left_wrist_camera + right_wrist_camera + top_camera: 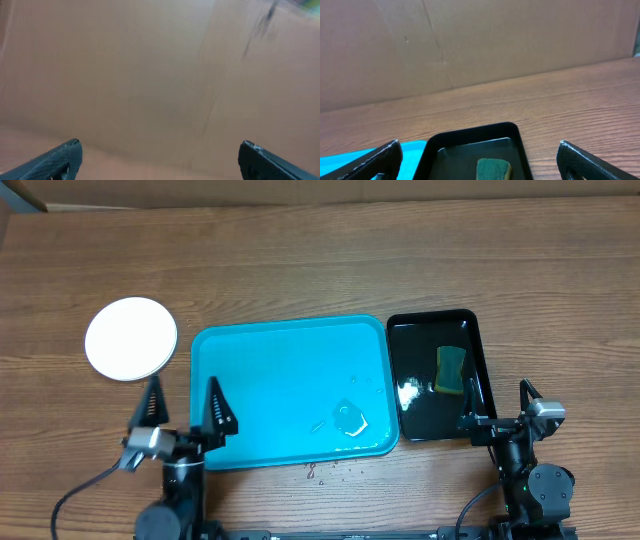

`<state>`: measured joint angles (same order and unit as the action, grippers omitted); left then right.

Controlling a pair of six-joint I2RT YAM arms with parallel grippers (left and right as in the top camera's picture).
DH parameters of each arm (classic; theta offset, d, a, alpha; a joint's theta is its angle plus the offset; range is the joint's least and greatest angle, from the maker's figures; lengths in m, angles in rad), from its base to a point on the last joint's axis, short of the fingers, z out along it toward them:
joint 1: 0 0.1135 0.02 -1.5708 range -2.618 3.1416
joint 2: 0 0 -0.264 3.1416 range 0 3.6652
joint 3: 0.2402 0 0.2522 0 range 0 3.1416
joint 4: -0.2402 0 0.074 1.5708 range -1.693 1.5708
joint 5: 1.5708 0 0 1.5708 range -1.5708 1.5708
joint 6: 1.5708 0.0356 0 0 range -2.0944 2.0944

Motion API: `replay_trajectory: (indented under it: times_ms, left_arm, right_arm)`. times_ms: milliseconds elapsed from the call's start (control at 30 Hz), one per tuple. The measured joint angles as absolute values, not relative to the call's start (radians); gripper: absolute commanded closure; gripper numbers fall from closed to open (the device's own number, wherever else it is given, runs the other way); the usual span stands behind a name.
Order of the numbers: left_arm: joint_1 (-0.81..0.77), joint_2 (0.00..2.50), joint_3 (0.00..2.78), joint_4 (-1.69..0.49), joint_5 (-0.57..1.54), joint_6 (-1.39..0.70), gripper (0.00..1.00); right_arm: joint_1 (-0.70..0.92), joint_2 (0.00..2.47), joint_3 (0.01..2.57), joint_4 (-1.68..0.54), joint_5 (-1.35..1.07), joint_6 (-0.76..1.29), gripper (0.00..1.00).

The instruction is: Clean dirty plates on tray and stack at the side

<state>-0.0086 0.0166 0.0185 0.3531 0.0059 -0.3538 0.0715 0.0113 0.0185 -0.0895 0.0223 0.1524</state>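
A white round plate [131, 338] lies on the wooden table to the left of the turquoise tray [270, 370]; from above it looks like one plate and I cannot tell if others lie under it. The tray holds no plates, only a small puddle of water [348, 418] near its front right. My left gripper [183, 400] is open and empty at the tray's front left corner; its wrist view [160, 155] shows only a blurred brown surface. My right gripper [497, 417] is open and empty at the front right of the black tray [478, 340], its fingertips wide apart in the right wrist view [479, 157].
The glossy black tray [470, 140] stands right of the turquoise tray and holds a green and yellow sponge [452, 368], also in the right wrist view [493, 169]. Small water drops [320, 471] lie on the table by the front edge. A cardboard wall [470, 40] stands behind the table.
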Motion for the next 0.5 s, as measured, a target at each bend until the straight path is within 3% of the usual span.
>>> replay_trajectory:
  times_ms: [300,500]
  left_arm:
    - [-0.014,0.015,0.008,-0.072,-0.015,-0.363,0.0]
    - [-0.014,0.015,0.008,-0.078,-0.015,-0.31,0.0]
  right_arm:
    - [0.072,0.011,0.019,-0.09,0.022,0.153,0.0]
    - [0.072,0.011,0.019,-0.09,0.022,0.152,0.0]
